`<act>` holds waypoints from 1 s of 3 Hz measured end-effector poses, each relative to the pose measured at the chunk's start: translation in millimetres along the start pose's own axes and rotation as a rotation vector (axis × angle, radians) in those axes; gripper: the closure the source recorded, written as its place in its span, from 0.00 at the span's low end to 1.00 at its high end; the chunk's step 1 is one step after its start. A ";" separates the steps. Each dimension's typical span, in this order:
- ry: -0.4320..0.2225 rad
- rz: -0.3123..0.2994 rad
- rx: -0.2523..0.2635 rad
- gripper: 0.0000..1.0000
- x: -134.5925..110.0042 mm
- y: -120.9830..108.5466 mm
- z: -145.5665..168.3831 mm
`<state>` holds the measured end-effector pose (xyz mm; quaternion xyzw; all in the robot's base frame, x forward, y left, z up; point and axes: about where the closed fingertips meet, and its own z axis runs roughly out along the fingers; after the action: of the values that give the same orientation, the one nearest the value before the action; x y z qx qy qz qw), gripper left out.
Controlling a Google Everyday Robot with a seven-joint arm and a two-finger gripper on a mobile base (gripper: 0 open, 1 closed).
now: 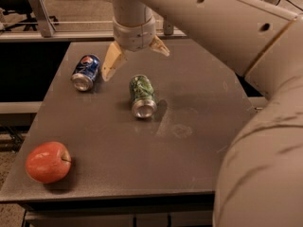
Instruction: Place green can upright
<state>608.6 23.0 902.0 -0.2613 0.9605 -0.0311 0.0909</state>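
Nearest the camera, at the front left corner of the worktop (pixel 203 108), sits a red apple (pixel 47 162), well apart from everything else.

Toward the middle lies the green can (pixel 142 96), on its side and not yet upright. Its long axis runs near-to-far, leaning slightly left at the far end. One silver end faces the camera; whether this is the top or the base cannot be told.

Further back and to the left lies a blue Pepsi can (pixel 86 72), also on its side and clear of the green can.

Beyond the green can's far end and above it hangs the gripper (pixel 136 55). Its two fingers are spread wide and hold nothing. The left finger hangs between the two cans.

Judgement: the finger line runs roughly left-right, across the can's long axis. The coming move calls for a descent toward the camera to straddle the body, then a rotation onto one end.
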 end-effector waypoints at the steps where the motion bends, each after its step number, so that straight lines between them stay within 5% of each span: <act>1: 0.044 0.174 0.009 0.00 3.1 5.4 18.1; 3: 0.108 0.440 0.021 0.00 26.0 18.7 42.2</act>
<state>585.3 25.4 854.4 -0.0425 0.9974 -0.0347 0.0464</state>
